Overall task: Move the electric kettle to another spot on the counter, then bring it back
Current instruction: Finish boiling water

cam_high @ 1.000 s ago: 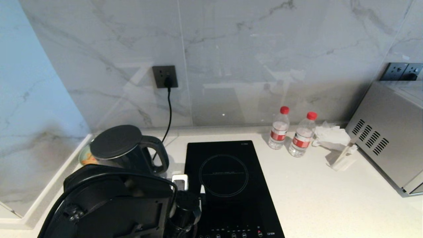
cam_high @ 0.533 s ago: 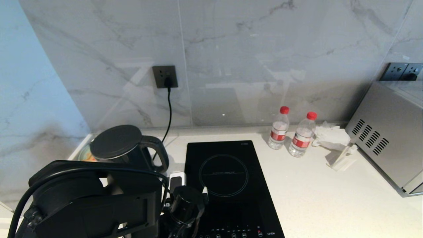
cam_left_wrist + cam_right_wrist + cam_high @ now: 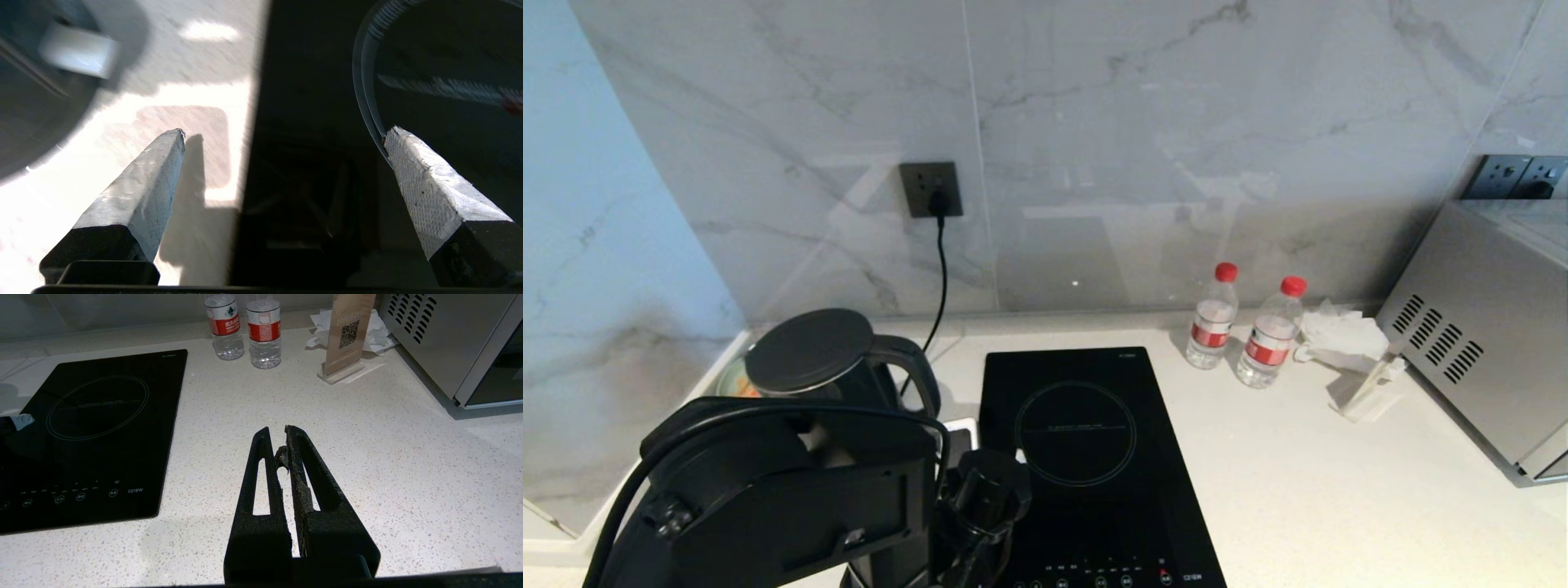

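Presently, we list:
Electric kettle [image 3: 829, 367]: on the counter [image 3: 1339, 490], ungripped.
Left gripper [image 3: 282, 134]: spread wide, empty.
Remaining: we judge everything.

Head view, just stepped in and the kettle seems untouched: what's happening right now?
The electric kettle stands in the counter's back left corner, beside the black hob, handle toward the hob. Nothing grips it yet. The left arm fills the near left foreground in front of it; the left gripper is open and empty, poised over the edge where counter meets hob. The right gripper is shut and empty above bare counter. Two water bottles stand by the wall.
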{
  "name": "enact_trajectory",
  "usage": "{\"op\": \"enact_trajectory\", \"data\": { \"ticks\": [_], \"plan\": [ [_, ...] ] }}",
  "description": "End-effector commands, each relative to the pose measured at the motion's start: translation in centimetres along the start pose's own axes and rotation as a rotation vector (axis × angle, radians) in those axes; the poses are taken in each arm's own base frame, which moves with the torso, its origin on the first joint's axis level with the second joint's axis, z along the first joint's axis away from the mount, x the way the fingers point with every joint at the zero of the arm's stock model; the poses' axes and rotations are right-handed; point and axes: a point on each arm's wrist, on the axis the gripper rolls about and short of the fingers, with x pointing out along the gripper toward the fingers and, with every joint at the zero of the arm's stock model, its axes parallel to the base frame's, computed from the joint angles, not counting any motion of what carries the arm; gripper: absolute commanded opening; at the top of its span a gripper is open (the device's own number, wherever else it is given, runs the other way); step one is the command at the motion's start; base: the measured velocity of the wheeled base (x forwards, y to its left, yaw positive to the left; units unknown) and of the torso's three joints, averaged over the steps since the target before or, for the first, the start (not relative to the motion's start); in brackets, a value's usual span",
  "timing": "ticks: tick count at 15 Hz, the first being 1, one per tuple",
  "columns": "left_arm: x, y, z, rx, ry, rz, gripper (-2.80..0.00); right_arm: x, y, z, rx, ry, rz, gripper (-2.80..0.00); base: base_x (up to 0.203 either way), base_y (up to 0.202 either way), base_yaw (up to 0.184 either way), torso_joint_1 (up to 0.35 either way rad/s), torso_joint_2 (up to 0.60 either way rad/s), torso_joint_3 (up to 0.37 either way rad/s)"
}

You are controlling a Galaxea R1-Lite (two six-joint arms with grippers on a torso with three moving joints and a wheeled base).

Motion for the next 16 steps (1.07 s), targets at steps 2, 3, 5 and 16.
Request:
{"op": "enact_trajectory", "data": {
  "ticks": [2,3,5,16],
  "plan": [
    [0.9,0.2,-0.5,0.002,-0.016,0.039,0.0,0.0,0.0,0.0,0.0,0.0,0.001,-2.8,0.0,0.0,0.0,0.0,0.0,0.0],
    [0.9,0.2,-0.6,0.01,-0.015,0.04,0.0,0.0,0.0,0.0,0.0,0.0,0.0,-2.8,0.0,0.0,0.0,0.0,0.0,0.0],
    [1.0,0.1,-0.5,0.02,-0.02,0.044,0.0,0.0,0.0,0.0,0.0,0.0,0.0,-2.8,0.0,0.0,0.0,0.0,0.0,0.0],
    [2.0,0.0,-0.5,0.031,-0.055,0.087,0.0,0.0,0.0,0.0,0.0,0.0,0.0,-2.8,0.0,0.0,0.0,0.0,0.0,0.0]
  ]
}}
